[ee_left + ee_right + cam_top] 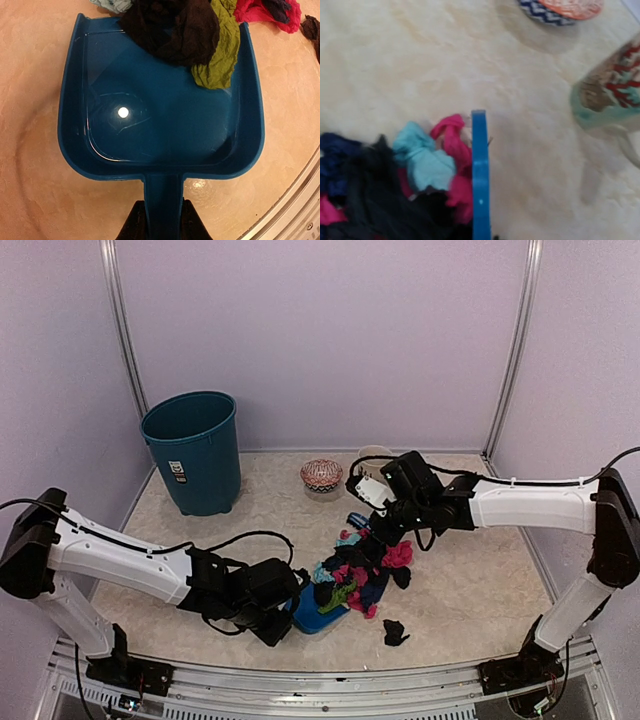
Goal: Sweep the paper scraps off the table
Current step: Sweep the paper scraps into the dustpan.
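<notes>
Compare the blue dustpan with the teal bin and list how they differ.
The dustpan lies flat and shallow near the front of the table; the bin stands upright and tall at the back left. The left claw grips the dustpan's handle; nothing touches the bin. Some paper scraps spill over the dustpan's mouth; none lie beside the bin. Both are bluish open containers resting on the table.

Lab enclosure: blank panels (320, 330), metal framing (515, 350)
</notes>
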Robot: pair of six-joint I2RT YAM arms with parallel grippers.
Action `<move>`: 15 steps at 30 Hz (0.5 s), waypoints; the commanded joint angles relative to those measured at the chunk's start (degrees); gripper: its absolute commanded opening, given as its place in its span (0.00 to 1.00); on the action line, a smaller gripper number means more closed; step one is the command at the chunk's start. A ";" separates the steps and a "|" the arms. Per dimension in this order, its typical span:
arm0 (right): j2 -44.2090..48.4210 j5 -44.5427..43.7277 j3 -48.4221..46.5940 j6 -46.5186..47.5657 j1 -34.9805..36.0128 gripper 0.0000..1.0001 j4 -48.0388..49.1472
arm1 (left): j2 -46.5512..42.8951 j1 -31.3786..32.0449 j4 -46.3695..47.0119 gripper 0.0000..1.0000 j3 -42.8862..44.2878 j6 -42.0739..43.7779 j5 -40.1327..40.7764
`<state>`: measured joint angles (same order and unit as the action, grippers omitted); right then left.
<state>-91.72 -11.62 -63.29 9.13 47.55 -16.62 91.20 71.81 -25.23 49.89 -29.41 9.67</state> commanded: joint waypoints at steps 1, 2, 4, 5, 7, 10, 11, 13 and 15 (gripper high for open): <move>-0.31 3.94 -0.81 -2.33 2.32 0.00 -0.68 | 2.55 -2.31 0.51 0.00 1.14 1.41 -0.83; -0.32 3.96 -0.67 -2.62 2.84 0.00 -0.77 | 2.91 -2.70 0.80 0.00 1.25 1.50 -1.11; -0.31 4.56 -0.22 -3.30 3.69 0.00 -0.83 | 3.65 -3.03 1.52 0.00 1.58 1.87 -1.44; -0.33 4.93 0.09 -3.64 4.11 0.00 -0.73 | 4.17 -3.21 1.76 0.00 1.79 2.03 -1.52; -0.45 5.22 0.70 -4.64 5.18 0.00 -0.76 | 5.01 -3.30 2.04 0.00 2.24 2.12 -1.42; -0.29 5.98 1.32 -5.90 6.70 0.00 -0.91 | 6.08 -3.43 2.93 0.00 2.64 1.96 -1.63; -0.17 6.24 1.46 -6.34 7.15 0.00 -1.02 | 6.29 -3.53 3.32 0.00 2.67 1.91 -1.72; 0.14 7.03 1.86 -7.16 8.22 0.00 -0.96 | 6.88 -3.58 3.90 0.00 2.69 1.71 -1.80; 0.54 7.41 2.23 -8.00 9.04 0.00 -1.01 | 7.06 -3.63 4.99 0.00 2.39 1.34 -1.74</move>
<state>-91.72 -6.37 -62.30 3.97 54.68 -16.86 96.29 68.77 -20.73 52.07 -27.99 9.06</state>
